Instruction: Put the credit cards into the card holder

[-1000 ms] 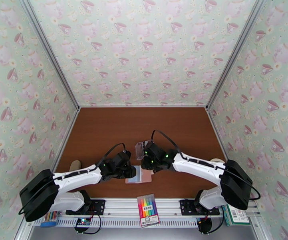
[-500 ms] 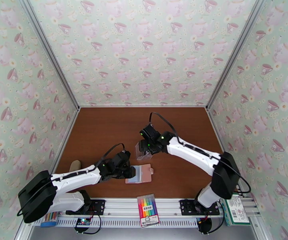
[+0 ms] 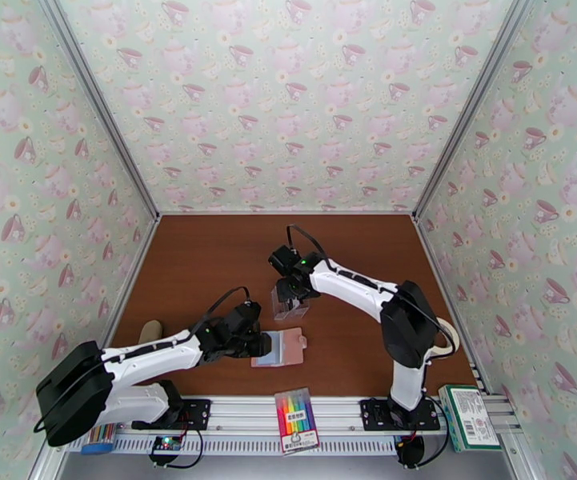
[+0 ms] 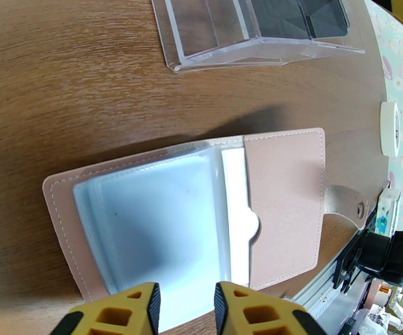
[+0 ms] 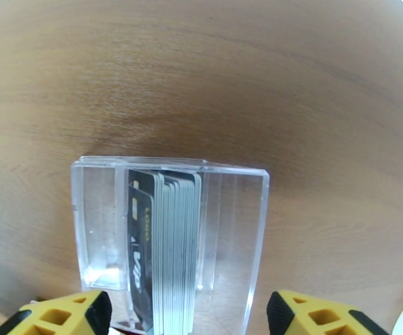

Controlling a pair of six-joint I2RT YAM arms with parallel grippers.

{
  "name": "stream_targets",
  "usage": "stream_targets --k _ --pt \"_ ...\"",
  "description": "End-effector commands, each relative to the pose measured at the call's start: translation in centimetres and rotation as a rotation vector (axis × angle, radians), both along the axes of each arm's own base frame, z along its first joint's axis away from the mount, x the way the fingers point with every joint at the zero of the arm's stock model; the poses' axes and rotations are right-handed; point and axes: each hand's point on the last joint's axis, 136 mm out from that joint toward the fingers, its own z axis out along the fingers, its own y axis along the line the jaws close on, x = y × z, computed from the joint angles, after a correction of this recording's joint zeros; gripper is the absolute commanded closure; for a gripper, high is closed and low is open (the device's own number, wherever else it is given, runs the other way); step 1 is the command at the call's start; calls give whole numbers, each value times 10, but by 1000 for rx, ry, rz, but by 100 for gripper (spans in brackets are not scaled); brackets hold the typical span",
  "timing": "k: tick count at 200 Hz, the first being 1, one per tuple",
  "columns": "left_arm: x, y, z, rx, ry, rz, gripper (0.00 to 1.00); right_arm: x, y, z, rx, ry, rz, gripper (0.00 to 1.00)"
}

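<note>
Clear box (image 5: 239,230) of upright credit cards (image 5: 170,247) near open pink card holder (image 4: 282,202)

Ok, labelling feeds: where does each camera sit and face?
Top external: high behind the robot, facing down on the brown wooden table; left arm, right arm show.
Left wrist: faces down on the open pink folding wallet; left end effector at bottom.
Right wrist: faces down on the clear plastic box of dark cards; right end effector at bottom.
Shared: that box, all three.

Credit cards (image 5: 170,247), clear box (image 5: 235,230): near ends cut off below.
</note>
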Motion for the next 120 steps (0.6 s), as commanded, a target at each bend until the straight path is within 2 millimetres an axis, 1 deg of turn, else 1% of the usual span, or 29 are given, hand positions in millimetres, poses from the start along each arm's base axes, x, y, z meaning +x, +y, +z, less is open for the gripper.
stream_targets --k 1,74,98,120 --pt "6 -1 7 -5 -15 16 66 4 -5 -6 -42 16 9 19" --pt "7 -4 5 -4 -11 9 66 6 -11 -20 -37 56 0 18" --pt "7 -4 4 -2 -7 8 66 6 -12 -21 -39 56 -4 19" --pt "7 -5 3 -2 -6 6 66 9 -16 -17 -51 42 -8 19"
